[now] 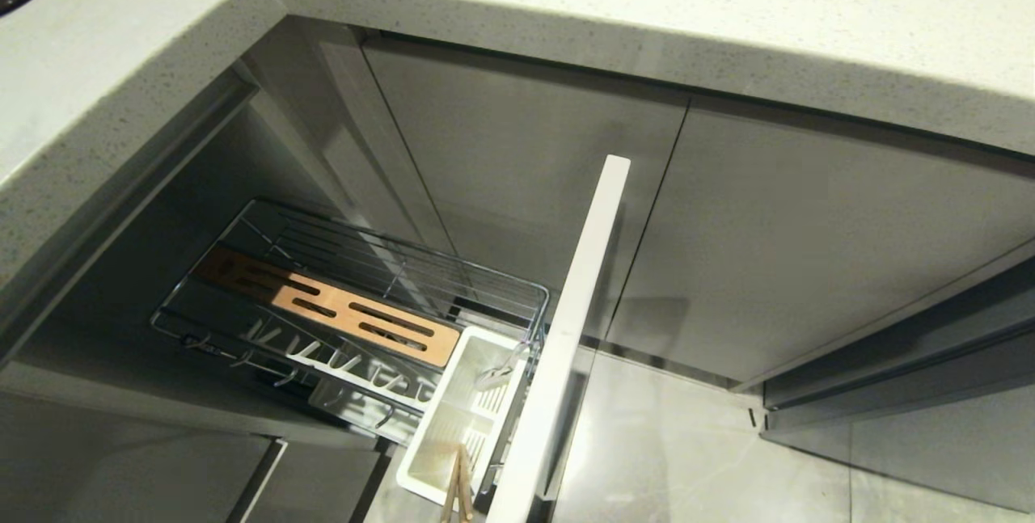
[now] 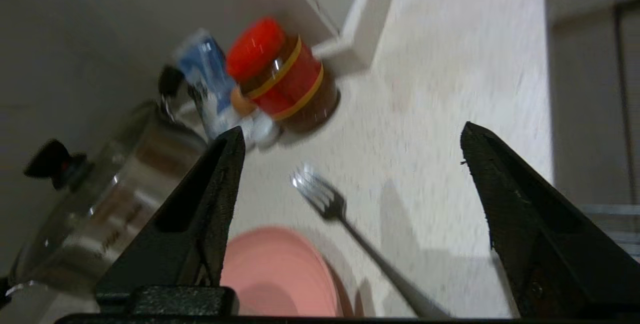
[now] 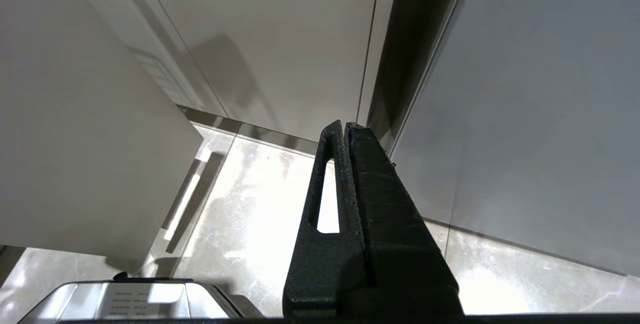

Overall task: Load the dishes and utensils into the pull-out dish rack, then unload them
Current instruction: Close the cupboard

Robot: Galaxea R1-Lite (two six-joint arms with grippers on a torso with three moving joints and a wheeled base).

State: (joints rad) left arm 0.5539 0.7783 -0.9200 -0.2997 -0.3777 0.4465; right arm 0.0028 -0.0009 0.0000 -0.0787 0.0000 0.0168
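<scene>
Pull-out dish rack (image 1: 517, 297), chopsticks (image 1: 458, 491) upright in white cutlery caddy (image 1: 441, 434).

On the speckled counter lie one small pale-pink bowl (image 2: 280, 274), one slim silver fork (image 2: 350, 229), one red-lidded brown jar (image 2: 282, 76), one blue-labelled bottle (image 2: 215, 83) and one lidded steel pot (image 2: 100, 199). One pair of light wooden chopsticks (image 1: 457, 491) stands in one white plastic caddy (image 1: 461, 418) of one chrome wire rack (image 1: 356, 297).
</scene>
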